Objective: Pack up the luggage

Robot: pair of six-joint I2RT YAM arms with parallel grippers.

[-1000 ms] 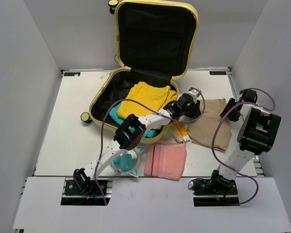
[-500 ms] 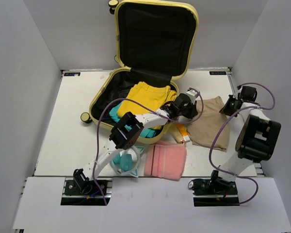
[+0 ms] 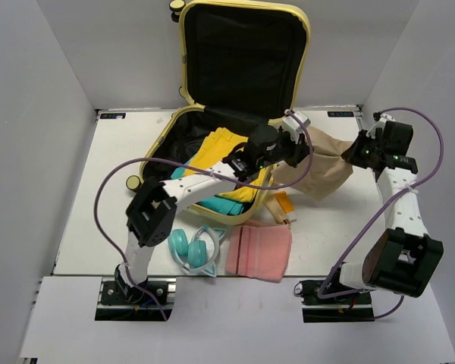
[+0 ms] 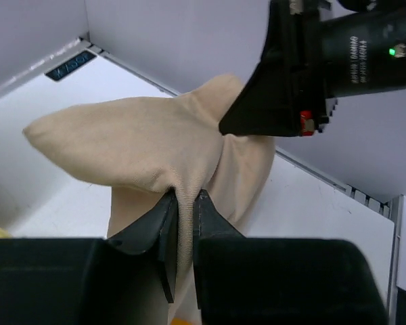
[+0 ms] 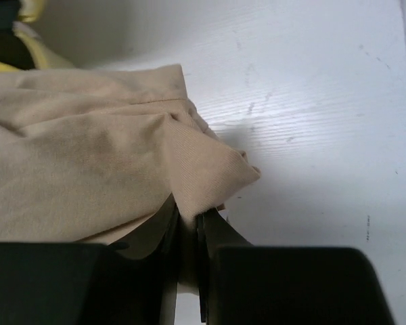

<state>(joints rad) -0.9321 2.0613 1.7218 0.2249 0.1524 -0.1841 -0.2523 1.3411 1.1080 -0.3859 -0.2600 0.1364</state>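
The pale yellow luggage (image 3: pixel 183 57) lies open at the back, lid upright, with yellow and teal clothes (image 3: pixel 212 148) in its black-lined base. A tan garment (image 3: pixel 318 171) hangs stretched between both grippers above the table, right of the luggage. My left gripper (image 3: pixel 294 135) is shut on its left end; the pinched fold shows in the left wrist view (image 4: pixel 184 203). My right gripper (image 3: pixel 352 154) is shut on its right corner, seen in the right wrist view (image 5: pixel 189 220). The tan garment fills part of both wrist views (image 4: pixel 142 145) (image 5: pixel 88 156).
A folded pink towel and teal headphones (image 3: pixel 193 249) lie near the front. A small orange-and-white item (image 3: pixel 283 206) lies beside the luggage's front corner. Grey walls enclose the table on three sides.
Both grippers have risen and moved toward the back, lifting the tan garment off the table. The left arm has stretched out over the luggage; the right arm has extended upward.
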